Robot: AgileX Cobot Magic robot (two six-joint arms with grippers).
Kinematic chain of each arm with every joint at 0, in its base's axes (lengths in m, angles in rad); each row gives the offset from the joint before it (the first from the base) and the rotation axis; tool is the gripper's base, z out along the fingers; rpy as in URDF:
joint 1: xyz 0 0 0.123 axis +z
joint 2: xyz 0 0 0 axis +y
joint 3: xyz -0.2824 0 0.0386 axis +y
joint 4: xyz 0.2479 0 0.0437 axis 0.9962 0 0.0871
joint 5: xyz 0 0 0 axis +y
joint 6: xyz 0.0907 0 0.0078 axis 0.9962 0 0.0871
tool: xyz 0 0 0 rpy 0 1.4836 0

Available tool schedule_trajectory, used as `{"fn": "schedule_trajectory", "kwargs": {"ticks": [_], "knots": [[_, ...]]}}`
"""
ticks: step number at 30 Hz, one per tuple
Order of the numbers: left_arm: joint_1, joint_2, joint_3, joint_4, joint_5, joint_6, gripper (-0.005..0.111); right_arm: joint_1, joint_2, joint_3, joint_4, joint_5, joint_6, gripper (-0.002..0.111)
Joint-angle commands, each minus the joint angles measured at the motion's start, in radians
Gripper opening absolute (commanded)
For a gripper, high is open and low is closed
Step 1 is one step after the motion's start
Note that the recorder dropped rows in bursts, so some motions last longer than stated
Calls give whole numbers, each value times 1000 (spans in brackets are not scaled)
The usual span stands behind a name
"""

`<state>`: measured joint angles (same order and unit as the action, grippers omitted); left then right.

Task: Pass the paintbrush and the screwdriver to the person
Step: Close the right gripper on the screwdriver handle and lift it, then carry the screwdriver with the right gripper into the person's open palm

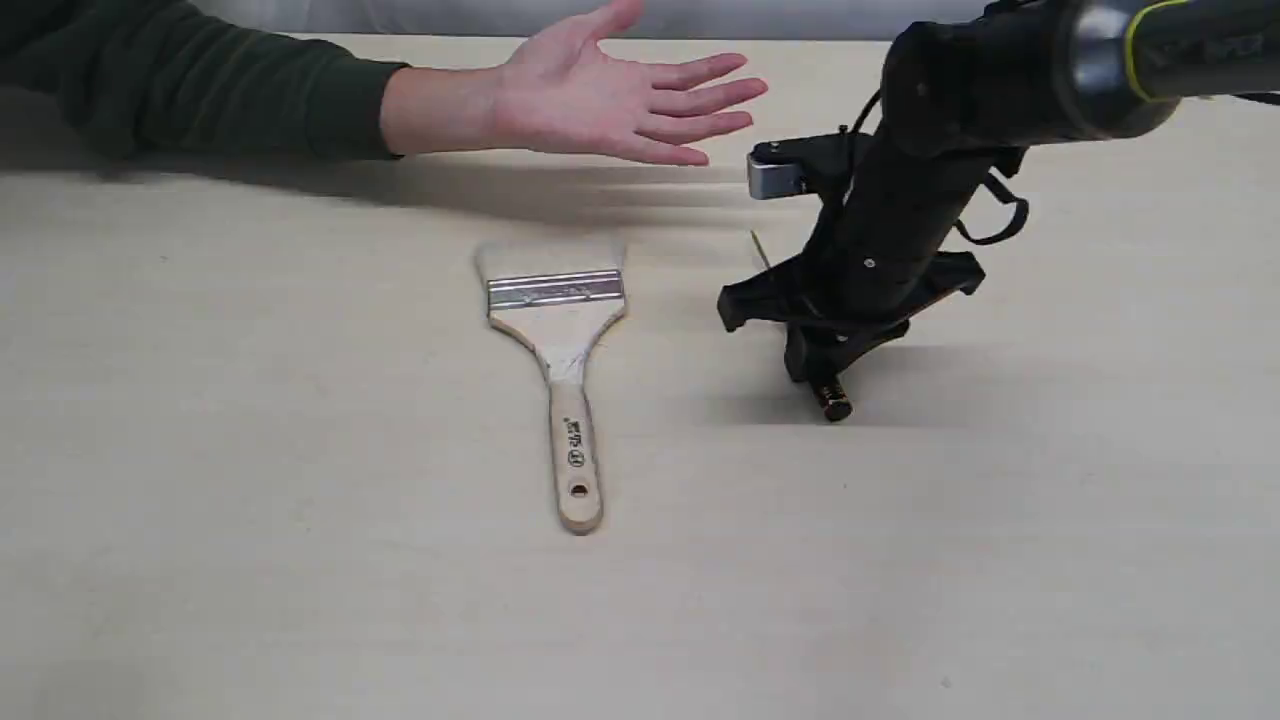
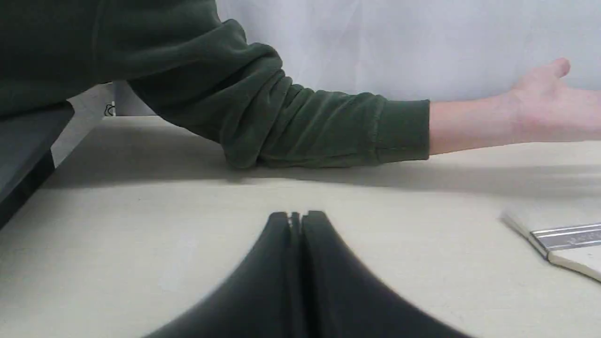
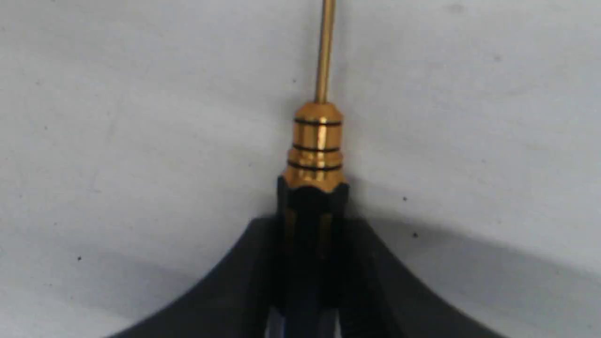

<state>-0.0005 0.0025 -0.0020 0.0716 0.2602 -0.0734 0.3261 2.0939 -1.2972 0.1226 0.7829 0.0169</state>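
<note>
The paintbrush (image 1: 558, 330) lies flat mid-table, pale bristles toward the far side, wooden handle toward the near edge; its bristle corner and metal band (image 2: 563, 239) show in the left wrist view. My right gripper (image 1: 825, 375) stands low over the table to the brush's right, shut on the screwdriver (image 3: 315, 155). The black handle sits between the fingers, the gold ringed collar and thin shaft stick out ahead, and the handle's end (image 1: 833, 402) pokes out below. The person's open hand (image 1: 610, 95) hovers palm up at the far side, sleeve (image 2: 281, 117) resting on the table. My left gripper (image 2: 296, 217) is shut, empty.
The pale wooden table (image 1: 250, 450) spreads around the brush. A dark edge (image 2: 23, 159) borders the table on the left gripper's side. A pale wall (image 2: 399, 42) stands behind the person's arm.
</note>
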Motion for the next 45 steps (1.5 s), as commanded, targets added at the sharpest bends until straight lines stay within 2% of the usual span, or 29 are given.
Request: {"fn": "schedule_trajectory", "kwargs": {"ticks": [1,14,19,25,33,38,45], "knots": [[-5,-2,2,-2,-12,-2,0,1,23,13,-17,-19,-17,4],[-5,-2,2,-4,-10,-2,0,-3,-139,13,-94,16,4,4],[-5,-2,2,-4,-10,-2,0,-3,-198,23,-215,96,76,4],[-5,-2,2,-4,-10,-2,0,-3,-280,76,-318,109,136,4],[-5,-2,2,-4,-10,-2,0,0,-387,72,-227,30,121,4],[-5,-2,2,-4,-10,-2,0,2,-385,4,-123,23,64,4],[-5,-2,2,-2,-11,-2,0,2,-371,-132,-80,27,44,4]]}}
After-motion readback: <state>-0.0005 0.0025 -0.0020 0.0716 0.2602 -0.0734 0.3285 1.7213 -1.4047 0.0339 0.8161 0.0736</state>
